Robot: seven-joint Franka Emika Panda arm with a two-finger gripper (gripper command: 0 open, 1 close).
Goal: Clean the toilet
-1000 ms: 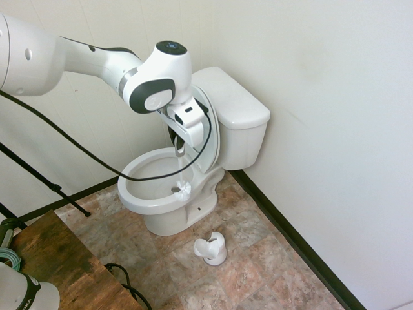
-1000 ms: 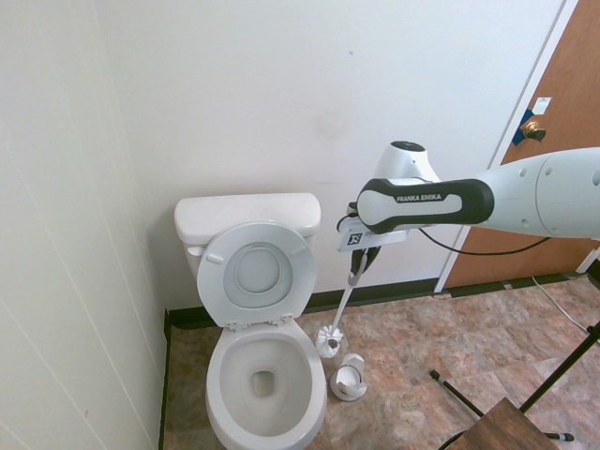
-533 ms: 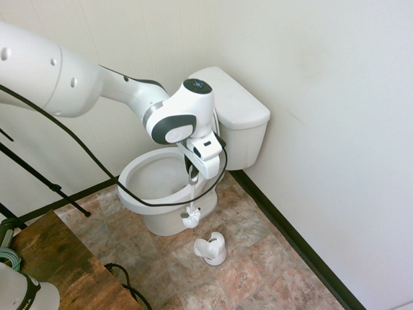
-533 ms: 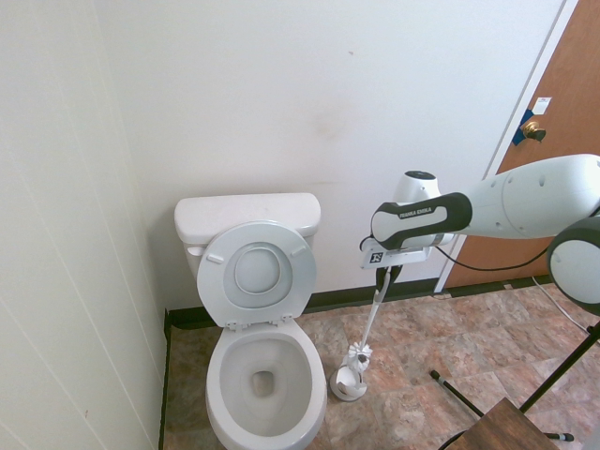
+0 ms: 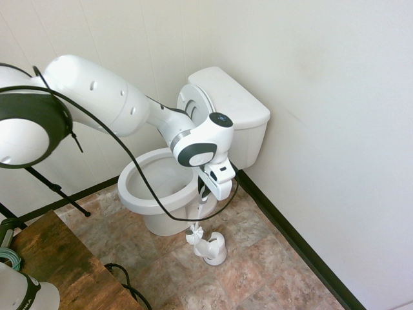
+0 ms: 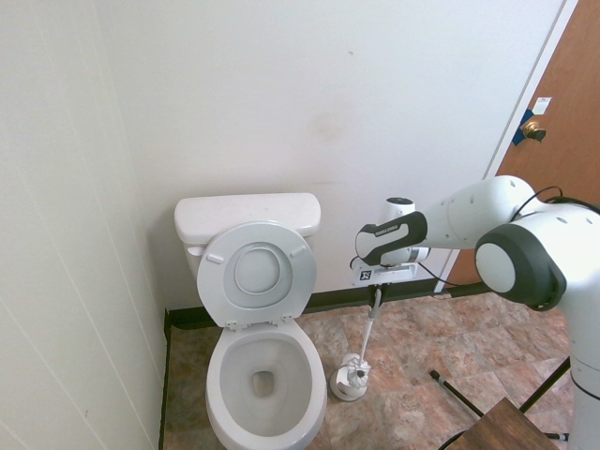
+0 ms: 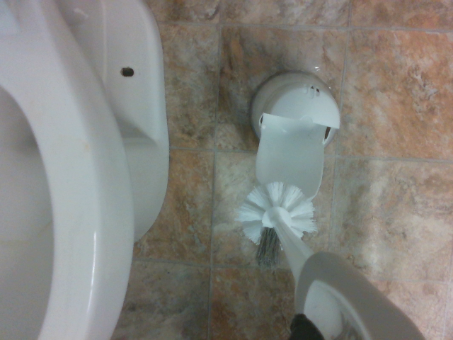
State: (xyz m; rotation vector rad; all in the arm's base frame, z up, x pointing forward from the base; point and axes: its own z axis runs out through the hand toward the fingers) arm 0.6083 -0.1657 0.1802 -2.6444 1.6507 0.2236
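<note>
The toilet [image 5: 169, 187], lid raised, is set beside the jaws, not under them. The gripper [image 6: 377, 291] is pointed straight down, its jaws clamped on the handle of 1 brush [image 5: 195, 234]. Directly below, the brush holder [image 5: 211, 248] is seen, just beneath the bristles.
</note>
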